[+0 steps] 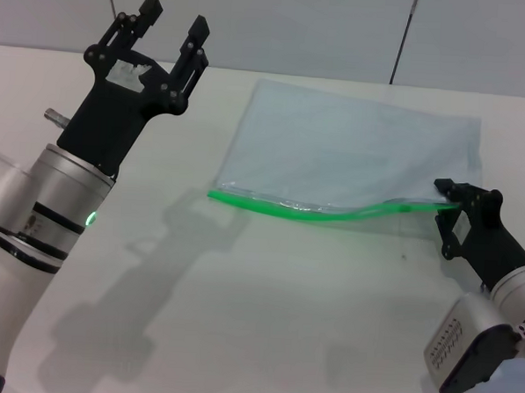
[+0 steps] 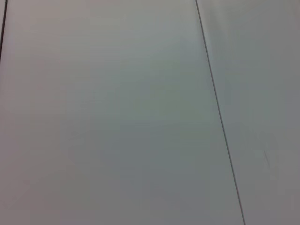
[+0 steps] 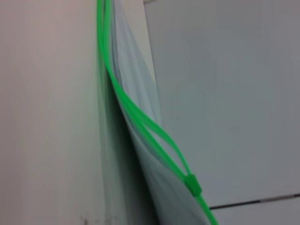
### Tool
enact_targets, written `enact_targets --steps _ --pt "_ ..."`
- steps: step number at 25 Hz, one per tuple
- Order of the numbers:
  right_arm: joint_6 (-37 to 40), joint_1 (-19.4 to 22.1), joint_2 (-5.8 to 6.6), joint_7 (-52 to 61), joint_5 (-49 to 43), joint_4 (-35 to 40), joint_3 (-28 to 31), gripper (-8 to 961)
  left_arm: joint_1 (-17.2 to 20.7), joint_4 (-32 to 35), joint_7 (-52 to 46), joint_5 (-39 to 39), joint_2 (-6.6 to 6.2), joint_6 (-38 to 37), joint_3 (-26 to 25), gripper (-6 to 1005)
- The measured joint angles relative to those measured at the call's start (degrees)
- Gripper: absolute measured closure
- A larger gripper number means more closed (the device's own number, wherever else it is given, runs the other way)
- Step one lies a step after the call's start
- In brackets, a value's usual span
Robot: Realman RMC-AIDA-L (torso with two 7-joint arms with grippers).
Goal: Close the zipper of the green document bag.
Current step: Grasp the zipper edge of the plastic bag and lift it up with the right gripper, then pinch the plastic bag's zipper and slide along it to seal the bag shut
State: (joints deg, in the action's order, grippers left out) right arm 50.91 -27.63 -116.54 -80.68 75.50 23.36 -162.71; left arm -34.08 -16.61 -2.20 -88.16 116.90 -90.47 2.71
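The green document bag [image 1: 353, 153] lies flat on the white table [image 1: 238, 318], a translucent bluish-grey pouch. Its zipper [image 1: 314, 212], a bright green strip, runs along the near long edge and bows up off the table toward the right. My right gripper [image 1: 444, 204] is at the strip's right end, closing on it. In the right wrist view the small green slider [image 3: 192, 184] sits close to the camera, and just beyond it the two zipper [image 3: 140, 117] tracks stand apart. My left gripper [image 1: 175, 16] hangs open in the air, far left of the bag.
The grey wall [image 1: 324, 24] rises right behind the table's far edge. The left wrist view holds only that wall with a thin dark seam [image 2: 218, 117]. Bare tabletop lies in front of the bag, between the two arms.
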Motion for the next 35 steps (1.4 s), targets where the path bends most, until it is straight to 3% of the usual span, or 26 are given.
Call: enact_targets --steps 8,14,21,35 --pt "-3.2 -0.4 0.02 -3.1 4.0 2.4 0.0 832 -0.6 0.1 0.3 -0.6 -0.04 2.4 0.6 413" --pt "-3.5 -0.4 0.16 -3.6 4.2 5.5 -0.2 880 -4.1 2.3 1.5 -0.8 -0.12 11.1 8.7 413" --pt "-3.1 -1.2 0.25 -3.7 4.1 9.0 -0.6 904 -8.3 1.9 7.2 -3.6 0.19 22.8 12.9 413" --pt "-2.4 -3.6 0.27 -3.7 2.1 14.0 -0.9 904 -10.8 -2.8 22.1 -8.0 0.49 31.7 12.5 414"
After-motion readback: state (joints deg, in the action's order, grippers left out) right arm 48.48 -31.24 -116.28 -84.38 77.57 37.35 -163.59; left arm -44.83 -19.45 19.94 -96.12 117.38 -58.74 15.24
